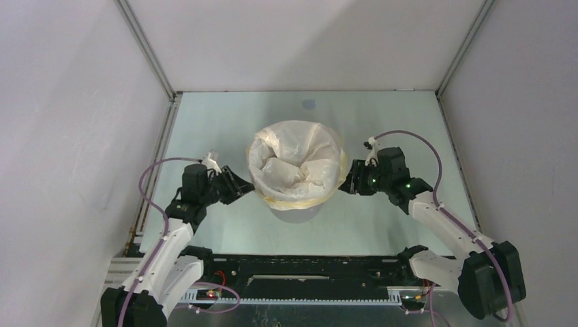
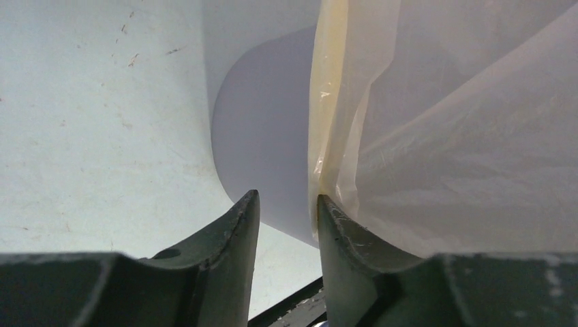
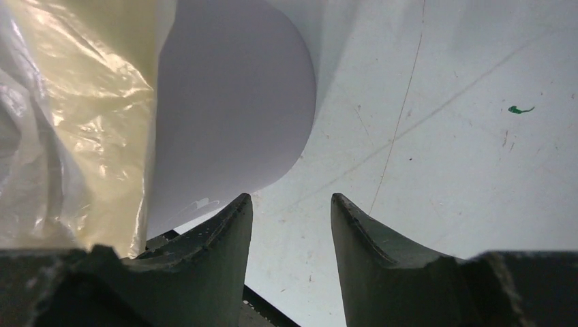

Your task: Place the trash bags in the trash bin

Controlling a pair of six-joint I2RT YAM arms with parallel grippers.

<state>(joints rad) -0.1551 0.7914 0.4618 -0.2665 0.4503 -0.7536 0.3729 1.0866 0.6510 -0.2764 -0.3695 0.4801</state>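
Bag (image 1: pixel 294 163) sits in the bin (image 2: pixel 262 157) at the centre of the top view, its mouth draped out over the rim. Step in hand, by my judgement: settling the overhang. Left gripper (image 1: pixel 240 185) and right gripper (image 1: pixel 346 182) flank the bin, fingers apart, holding nothing. Next move calls for pinching the yellow edge and drawing it down evenly. The wrist views show the bin's bare grey wall beside the hanging film. Only the top view shows the crumpled middle.

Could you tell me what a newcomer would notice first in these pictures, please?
The pale yellow trash bag catches the eye first, at the centre of the top view. It is draped over the rim of the grey trash bin, with its middle sagging inside. Next come the left hand and right hand, which flank the bin, both open and holding nothing.
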